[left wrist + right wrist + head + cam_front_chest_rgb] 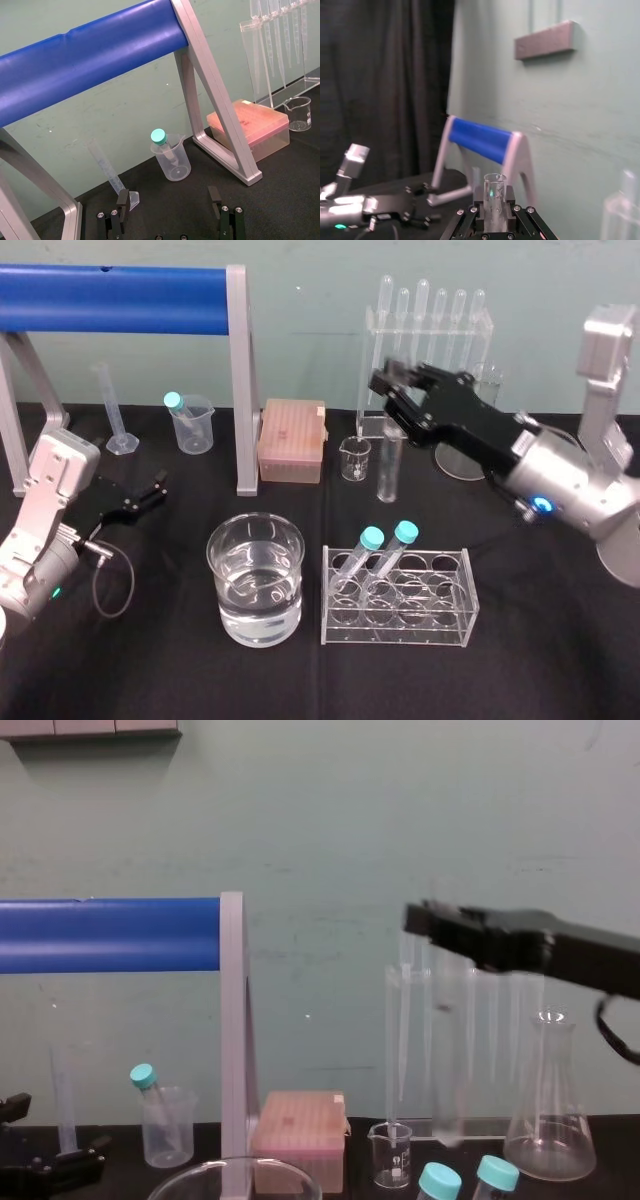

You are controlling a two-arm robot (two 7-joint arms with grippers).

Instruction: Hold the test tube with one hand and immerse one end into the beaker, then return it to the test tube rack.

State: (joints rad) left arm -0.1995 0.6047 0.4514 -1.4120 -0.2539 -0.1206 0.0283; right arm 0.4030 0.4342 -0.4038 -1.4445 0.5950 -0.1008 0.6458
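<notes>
A very wide clear glass beaker (228, 585) stands front and centre on the black table (540, 660). A clear acrylic test tube rack (398, 632) sits just to its right, with two teal-capped tubes (362, 552) leaning in its left compartments. Behind the rack, a slim clear glass test tube (390, 475) hangs in the black right gripper (392, 400), just right of a small glass beaker (354, 462). A pink tip box (292, 445) sits left of that. A cloudy plastic beaker (196, 430) and a graduated cylinder (112, 405) stand at back left under a blue-barred frame (120, 298). The black left gripper (155, 490) lies far left.
</notes>
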